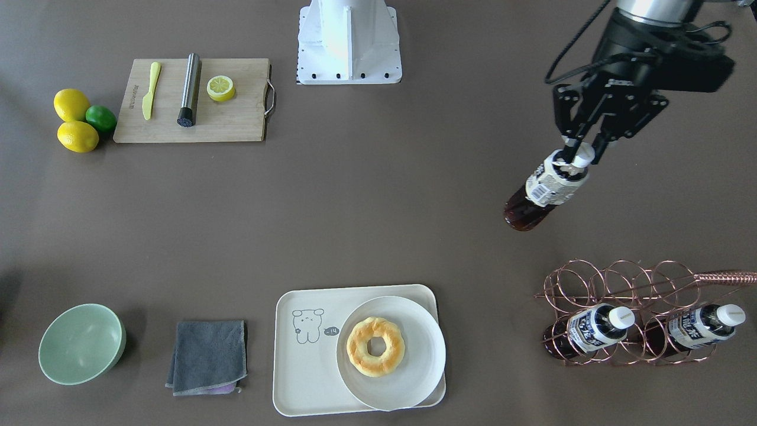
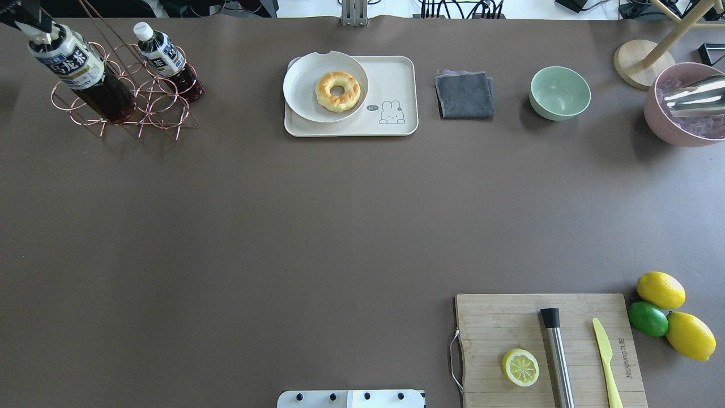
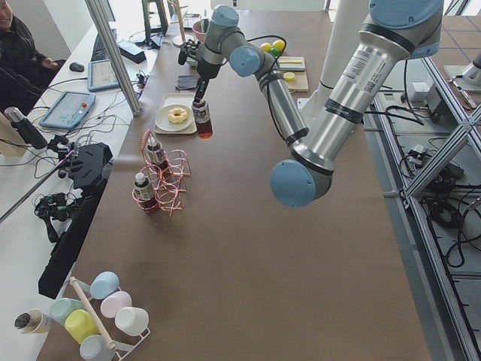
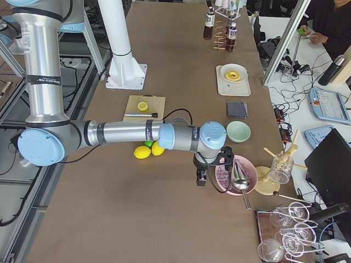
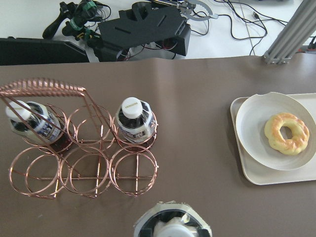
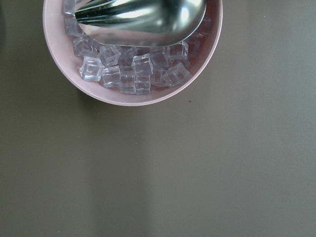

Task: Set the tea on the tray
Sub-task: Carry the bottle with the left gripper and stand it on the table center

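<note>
In the front-facing view the left end effector is clamped on the white cap of a small clear plastic tea bottle of dark reddish-brown drink. The tea bottle hangs tilted, off the brown surface, on the robot's side of a copper wire rack that holds two like bottles. The cream-white rounded-rectangle tray with a grey bear drawing lies well apart from it and carries a round white plate with a golden doughnut. In the overhead view the tea bottle looms large at the top left corner, in front of the rack, and the tray sits further along the far edge. From the left side the near arm holds the tea bottle by its top, raised, with the rack nearer the camera. From the right side the right end effector points down just beside a pink bowl; whether its fingers are apart or together cannot be told. The left wrist view shows the tea bottle cap at the bottom edge, the rack above it and the tray at the right. The right wrist view shows the pink bowl with clear ice cubes and a shiny metal scoop.
</note>
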You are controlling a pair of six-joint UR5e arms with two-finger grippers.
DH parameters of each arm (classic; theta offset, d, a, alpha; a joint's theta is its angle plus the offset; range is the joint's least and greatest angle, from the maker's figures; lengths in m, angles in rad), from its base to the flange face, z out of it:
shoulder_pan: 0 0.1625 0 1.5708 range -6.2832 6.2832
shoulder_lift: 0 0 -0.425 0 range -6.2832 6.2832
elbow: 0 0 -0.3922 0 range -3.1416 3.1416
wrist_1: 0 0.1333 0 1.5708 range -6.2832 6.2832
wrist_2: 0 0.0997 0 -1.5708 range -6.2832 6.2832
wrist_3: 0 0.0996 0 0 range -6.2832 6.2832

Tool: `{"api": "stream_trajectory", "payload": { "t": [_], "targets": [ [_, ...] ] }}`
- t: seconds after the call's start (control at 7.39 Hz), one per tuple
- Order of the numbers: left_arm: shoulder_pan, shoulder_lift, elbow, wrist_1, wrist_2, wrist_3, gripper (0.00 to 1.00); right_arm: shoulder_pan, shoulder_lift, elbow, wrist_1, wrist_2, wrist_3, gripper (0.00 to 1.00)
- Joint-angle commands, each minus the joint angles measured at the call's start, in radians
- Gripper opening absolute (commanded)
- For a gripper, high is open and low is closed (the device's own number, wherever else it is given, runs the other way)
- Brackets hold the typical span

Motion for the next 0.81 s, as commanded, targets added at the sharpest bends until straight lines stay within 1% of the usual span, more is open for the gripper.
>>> {"api": "stream_trajectory", "payload": {
  "t": [0.0,0.14,0.41,0.54,0.68],
  "targets": [
    [0.27,-0.284,0.118,0.144,0.206,-0.208,0.0,0.0,-0.001,0.002,0.0,0.0,0.0,1.0],
    [0.31,-0.326,0.162,0.144,0.232,-0.218,0.0,0.0,-0.001,0.003,0.001,0.0,0.0,1.0],
    [0.417,-0.337,0.176,0.134,0.316,-0.221,0.0,0.0,-0.001,0.011,0.003,-0.009,0.001,1.0],
    [0.468,-0.357,0.199,0.134,0.344,-0.226,0.0,0.0,-0.001,0.012,0.003,-0.008,0.003,1.0],
    [0.517,-0.366,0.213,0.128,0.401,-0.262,0.0,0.0,0.0,0.015,0.003,-0.008,0.003,1.0]
  ]
}}
